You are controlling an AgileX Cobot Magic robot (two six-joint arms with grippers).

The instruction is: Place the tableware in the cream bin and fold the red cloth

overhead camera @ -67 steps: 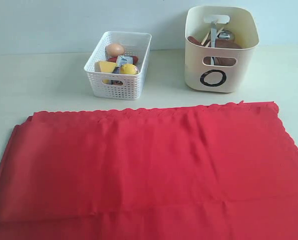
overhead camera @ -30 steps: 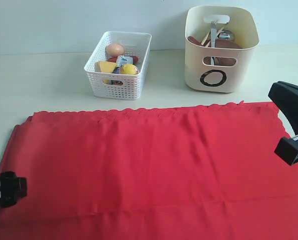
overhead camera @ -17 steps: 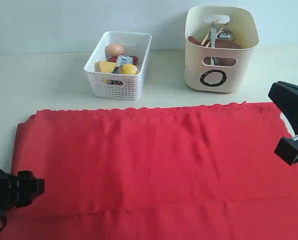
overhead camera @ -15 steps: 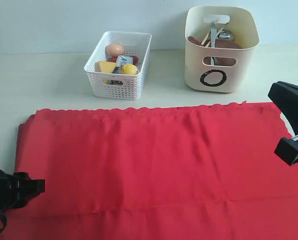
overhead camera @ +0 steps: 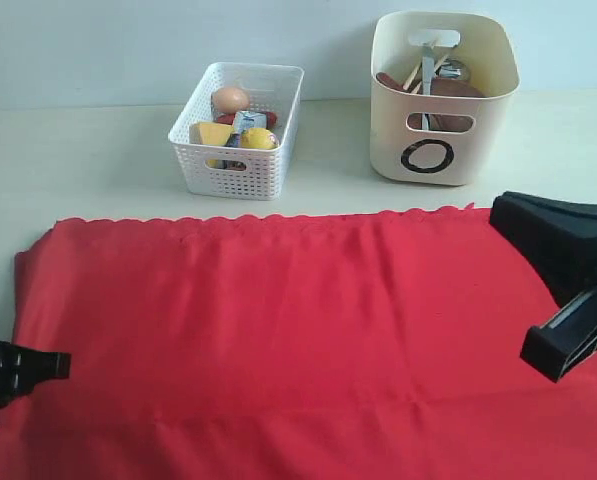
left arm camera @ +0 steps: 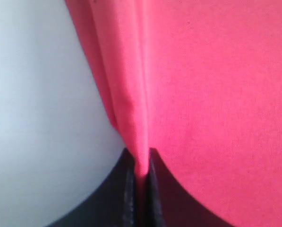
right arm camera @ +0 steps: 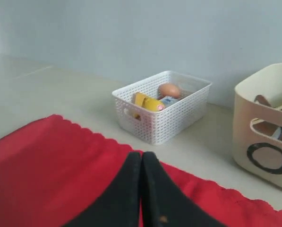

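Surface (overhead camera: 78,160), pale cream, carries the red cloth (overhead camera: 298,340) across its near half, scalloped edge on the far side. The left tool (left arm camera: 140,163) is clamped on a fold at the cloth's near-left border. The right tool (right arm camera: 141,161), at the right side, has its jaws pressed together; they pinch no cloth. Farther back, a white perforated basket (overhead camera: 238,175) holds an egg (overhead camera: 230,98), cheese (overhead camera: 215,133) and a lemon (overhead camera: 259,139). To its right the cream bin (overhead camera: 458,150) holds a metal knife (overhead camera: 428,75), steel cup (overhead camera: 452,70) and brown plate (overhead camera: 458,90). Behind runs a pale blue-grey wall (overhead camera: 98,40).

Free strip behind the cloth (overhead camera: 278,330)
We see bare table (overhead camera: 333,150) between basket (overhead camera: 236,172) and bin (overhead camera: 481,130), and between both and the cloth's far edge
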